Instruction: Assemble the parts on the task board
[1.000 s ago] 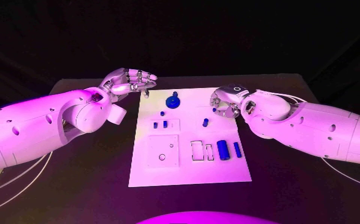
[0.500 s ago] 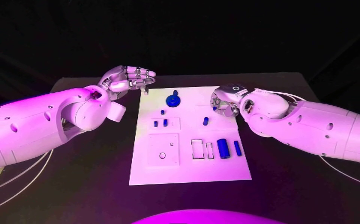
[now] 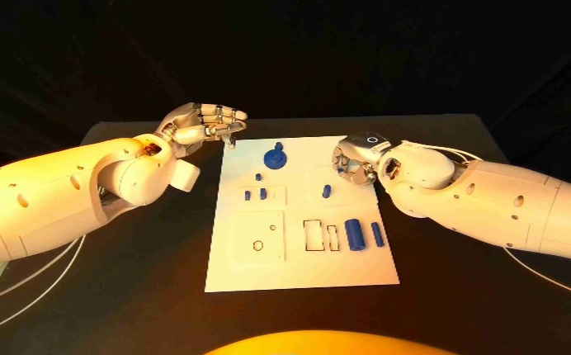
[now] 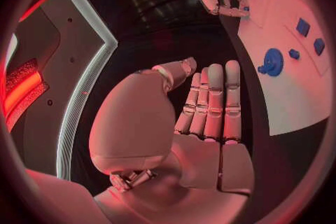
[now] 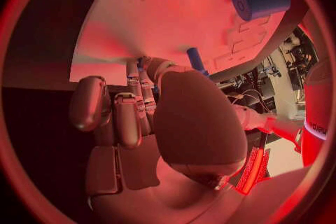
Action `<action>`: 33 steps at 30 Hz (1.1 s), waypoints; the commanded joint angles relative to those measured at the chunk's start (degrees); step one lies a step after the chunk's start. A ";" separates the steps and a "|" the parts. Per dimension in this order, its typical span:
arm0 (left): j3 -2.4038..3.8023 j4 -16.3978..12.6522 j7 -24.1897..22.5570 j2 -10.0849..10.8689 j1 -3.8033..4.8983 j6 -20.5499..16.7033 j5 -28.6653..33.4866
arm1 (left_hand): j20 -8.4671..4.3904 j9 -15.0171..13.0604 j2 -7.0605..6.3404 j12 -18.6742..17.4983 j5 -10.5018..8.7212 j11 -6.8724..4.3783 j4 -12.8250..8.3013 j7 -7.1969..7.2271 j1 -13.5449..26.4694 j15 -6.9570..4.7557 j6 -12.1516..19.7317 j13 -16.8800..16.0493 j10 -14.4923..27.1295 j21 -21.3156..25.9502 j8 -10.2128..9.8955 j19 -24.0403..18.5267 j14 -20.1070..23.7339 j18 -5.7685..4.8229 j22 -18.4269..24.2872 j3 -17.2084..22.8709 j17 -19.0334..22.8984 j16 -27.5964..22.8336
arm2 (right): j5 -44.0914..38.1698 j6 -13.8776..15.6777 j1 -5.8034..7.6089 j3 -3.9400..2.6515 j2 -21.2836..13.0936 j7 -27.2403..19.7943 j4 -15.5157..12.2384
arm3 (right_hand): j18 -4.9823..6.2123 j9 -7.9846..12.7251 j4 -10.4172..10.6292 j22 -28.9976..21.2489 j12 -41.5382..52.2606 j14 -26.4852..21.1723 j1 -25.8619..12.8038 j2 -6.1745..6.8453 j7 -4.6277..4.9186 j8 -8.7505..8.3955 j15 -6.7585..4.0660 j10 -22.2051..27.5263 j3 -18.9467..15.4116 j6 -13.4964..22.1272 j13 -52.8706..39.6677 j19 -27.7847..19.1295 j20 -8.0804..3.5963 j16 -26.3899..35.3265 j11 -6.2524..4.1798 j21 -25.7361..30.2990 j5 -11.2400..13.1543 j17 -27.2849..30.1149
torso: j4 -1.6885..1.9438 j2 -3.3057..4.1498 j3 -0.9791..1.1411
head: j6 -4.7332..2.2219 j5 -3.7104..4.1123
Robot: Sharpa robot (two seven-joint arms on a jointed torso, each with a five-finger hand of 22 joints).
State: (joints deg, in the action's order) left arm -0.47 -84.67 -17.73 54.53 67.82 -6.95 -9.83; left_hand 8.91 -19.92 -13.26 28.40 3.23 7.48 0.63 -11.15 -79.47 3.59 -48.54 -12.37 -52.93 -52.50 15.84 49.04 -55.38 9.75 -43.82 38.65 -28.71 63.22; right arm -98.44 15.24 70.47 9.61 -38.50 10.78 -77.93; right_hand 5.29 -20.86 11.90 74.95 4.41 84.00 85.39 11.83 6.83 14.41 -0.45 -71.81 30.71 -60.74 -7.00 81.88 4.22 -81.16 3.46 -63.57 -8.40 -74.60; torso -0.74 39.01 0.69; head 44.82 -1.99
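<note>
Both hands [image 3: 205, 126] [image 3: 355, 162] beside task board [image 3: 357, 268]

Dim room, warm light, fisheye-bent wrist views.

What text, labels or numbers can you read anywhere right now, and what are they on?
Pale lettering at the rim of the right wrist view, on a red-lit surface beside the board: it looks like "harp", but it is cut off and too blurred to read for sure.
Task board: it bears outlines and recesses, with no readable text.
Blue parts: no markings can be seen.
</note>
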 commanded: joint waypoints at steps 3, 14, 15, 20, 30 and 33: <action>0.06 0.11 -0.51 -0.03 0.05 0.35 0.55 | -0.07 0.09 0.31 0.34 0.03 0.13 -0.27 -0.27 -0.38 -0.16 0.04 0.06 0.39 0.19 -0.33 -0.09 0.33 0.86 0.05 -0.11 0.12 -0.28 | -0.13 0.39 -0.83 0.51 0.09 0.62 -0.43 | -0.68 -0.77 -2.34 2.01 -0.51 3.00 0.70 -1.26 0.43 0.46 -0.35 -1.19 2.51 -0.46 0.41 0.66 -0.04 -0.07 0.10 -1.73 -0.55 0.19 | -0.03 0.02 0.01 | 0.12 -0.03; 0.06 0.59 -0.48 -0.08 0.05 0.44 0.55 | -0.07 0.11 0.26 0.34 0.03 0.17 -0.32 -0.31 -0.42 -0.14 0.10 0.08 0.45 0.20 -0.37 -0.06 0.33 0.85 0.06 -0.18 0.15 -0.34 | 0.40 7.26 -0.67 0.38 -1.39 0.24 -2.33 | -1.03 -1.74 -4.77 3.55 -0.70 2.91 -1.13 -0.71 0.57 0.86 -0.43 -1.96 5.01 -0.67 1.00 1.21 0.01 0.06 0.06 -3.87 -2.08 0.70 | -0.08 -0.05 0.03 | 0.13 -0.10; 0.06 0.64 -0.48 -0.09 0.05 0.44 0.55 | -0.07 0.11 0.26 0.34 0.03 0.17 -0.32 -0.31 -0.42 -0.14 0.10 0.08 0.45 0.20 -0.37 -0.06 0.33 0.85 0.06 -0.18 0.15 -0.34 | 0.58 7.96 -0.61 0.34 -1.60 0.07 -2.56 | -1.04 -1.77 -4.82 3.60 -0.70 2.92 -1.22 -0.70 0.56 0.88 -0.43 -1.99 5.06 -0.69 1.02 1.23 0.01 0.04 0.06 -3.94 -2.05 0.68 | -0.08 -0.04 0.02 | 0.09 -0.09; 0.06 0.87 -0.51 -0.09 0.05 0.43 0.55 | -0.06 0.13 0.23 0.33 0.03 0.21 -0.31 -0.35 -0.40 -0.12 0.16 0.10 0.52 0.22 -0.42 -0.04 0.33 0.83 0.07 -0.24 0.18 -0.38 | 1.52 11.41 -0.22 0.09 -2.72 -0.96 -3.85 | -1.10 -2.18 -5.23 3.95 -0.73 2.94 -2.24 -0.84 0.49 1.06 -0.47 -2.16 5.53 -0.74 1.24 1.31 0.03 -0.06 0.01 -4.34 -0.92 0.63 | -0.07 -0.04 0.04 | 0.02 -0.15; 0.06 1.11 -0.50 -0.18 0.05 0.45 0.55 | -0.05 0.15 0.23 0.32 0.03 0.24 -0.30 -0.39 -0.38 -0.09 0.22 0.12 0.59 0.24 -0.46 -0.03 0.32 0.82 0.08 -0.30 0.21 -0.41 | 4.75 16.85 0.68 -0.32 -5.49 -3.31 -8.60 | -1.18 -2.27 -5.40 4.19 -0.74 2.98 -2.35 -0.84 0.46 1.10 -0.49 -2.19 5.65 -0.74 1.29 1.43 0.05 -0.17 -0.02 -4.76 -0.74 0.45 | -0.07 -0.04 0.00 | -0.06 -0.55; 0.06 1.10 -0.49 -0.23 0.05 0.49 0.55 | -0.04 0.17 0.22 0.31 0.03 0.27 -0.30 -0.41 -0.37 -0.07 0.28 0.14 0.65 0.26 -0.50 -0.02 0.32 0.82 0.09 -0.34 0.23 -0.44 | 5.55 16.78 0.69 -0.35 -5.85 -3.59 -10.37 | -1.19 -2.29 -5.44 4.22 -0.74 2.99 -2.36 -0.84 0.46 1.11 -0.51 -2.20 5.66 -0.75 1.29 1.45 0.05 -0.19 -0.02 -4.82 -0.72 0.42 | -0.08 -0.01 0.05 | -0.14 -0.95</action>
State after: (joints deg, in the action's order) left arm -0.47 -83.49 -17.67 54.44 67.82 -6.93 -9.65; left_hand 8.91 -19.83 -13.26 28.40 3.23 7.69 0.47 -11.35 -79.47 3.59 -48.33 -12.29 -52.73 -52.49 15.62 49.04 -55.39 9.73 -43.82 38.49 -28.56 63.00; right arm -94.69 29.80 71.17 9.29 -44.31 8.99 -87.46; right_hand 5.29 -23.05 6.53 74.93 3.76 83.92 83.51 11.02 7.26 15.30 -0.53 -72.89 36.04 -61.09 -5.65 82.90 4.42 -81.16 4.00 -68.00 -9.38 -74.09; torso -0.83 38.95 0.71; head 44.74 -2.59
